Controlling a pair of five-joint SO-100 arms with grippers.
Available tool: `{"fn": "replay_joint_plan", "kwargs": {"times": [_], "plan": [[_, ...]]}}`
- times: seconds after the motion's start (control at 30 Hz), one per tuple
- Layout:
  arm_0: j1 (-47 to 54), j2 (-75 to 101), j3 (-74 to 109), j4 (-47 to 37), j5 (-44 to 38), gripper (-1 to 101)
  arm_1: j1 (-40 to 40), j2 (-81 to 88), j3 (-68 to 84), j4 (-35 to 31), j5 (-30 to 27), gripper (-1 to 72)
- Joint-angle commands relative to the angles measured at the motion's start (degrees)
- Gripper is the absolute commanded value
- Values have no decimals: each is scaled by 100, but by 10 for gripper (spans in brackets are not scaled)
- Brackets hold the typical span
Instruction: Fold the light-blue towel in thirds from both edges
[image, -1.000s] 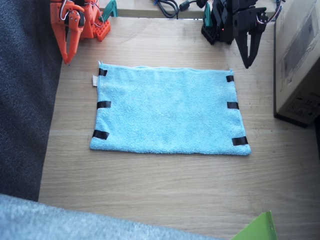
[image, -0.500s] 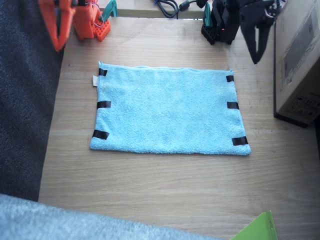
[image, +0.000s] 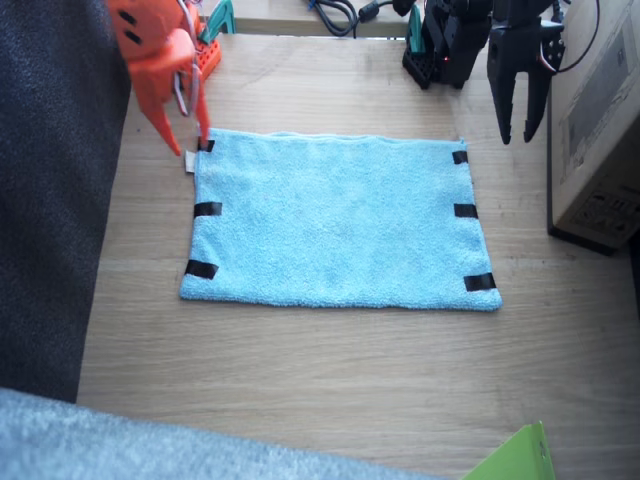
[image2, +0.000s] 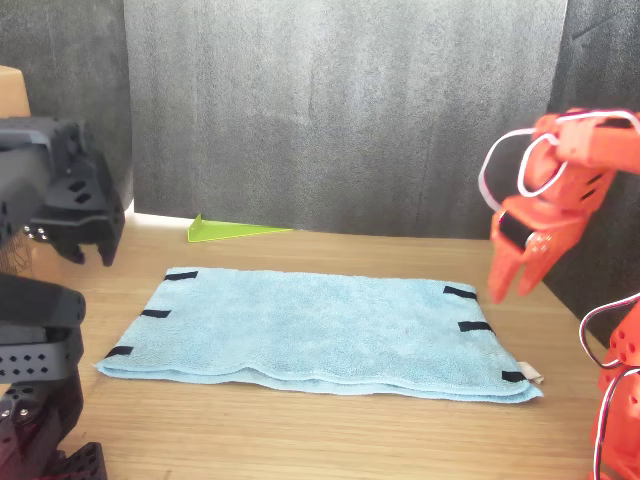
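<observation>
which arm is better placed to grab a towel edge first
Probably the right arm. Its orange gripper hangs just above the light-blue towel at the far corner of the edge with the white tag. The left arm's black gripper is beyond its edge, off the cloth, though not by much.

Cardboard box (image: 598, 120) at the wooden table's (image: 330, 380) edge; green sheet (image2: 235, 230) near dark curtain (image2: 340, 110)
</observation>
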Motion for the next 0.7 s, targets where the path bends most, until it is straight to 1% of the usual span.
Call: {"fn": "replay_joint_plan", "kwargs": {"times": [0.0, 0.07, 0.23, 0.5, 0.67], "plan": [[53, -185, -158, 97, 105, 207, 62, 9, -105, 185, 70, 253], [53, -316, -176, 97, 88, 215, 53, 53, 79, 132, 53, 268], [79, -325, -158, 105, 88, 218, -202, 79, 299, 0, -70, 266], [62, -299, -123, 123, 70, 218, -316, -475, 668, -677, -246, 260], [35, -272, -114, 123, 62, 218, -316, -606, 747, -870, -272, 261]]}}
